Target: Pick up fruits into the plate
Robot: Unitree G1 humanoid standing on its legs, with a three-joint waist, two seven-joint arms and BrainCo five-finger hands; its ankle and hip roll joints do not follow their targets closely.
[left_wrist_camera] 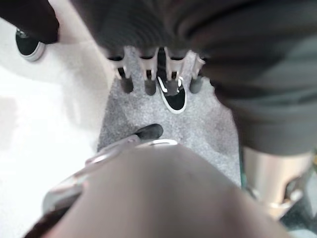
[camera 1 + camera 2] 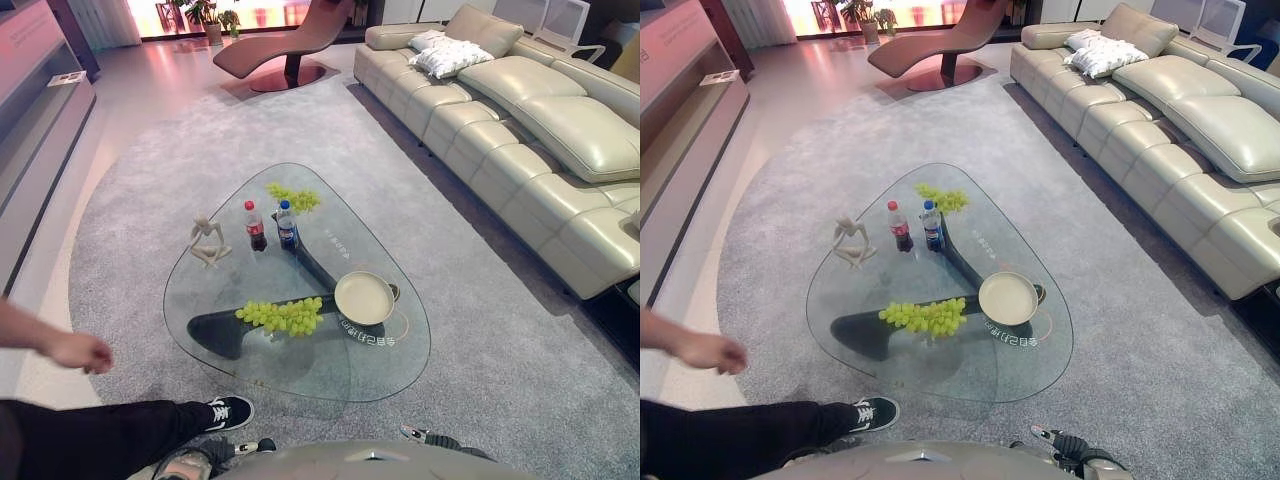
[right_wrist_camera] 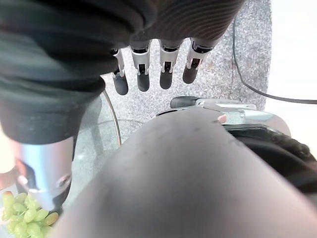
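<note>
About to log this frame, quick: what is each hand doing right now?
Left hand: open, fingers straight, holding nothing.
Right hand: open, fingers straight, holding nothing.

1. The left hand (image 1: 150,82) is seen as a row of silver fingers, each capped with a dark rounded tip.
2. Its back is wrapped in a dark ribbed cover (image 1: 148,20).
3. The right hand (image 3: 143,74) is built alike: silver segmented fingers, black tips, with small dark gaps seen in the metal.
4. Its thumb (image 3: 208,104) is shown in silver with a dark tip.
</note>
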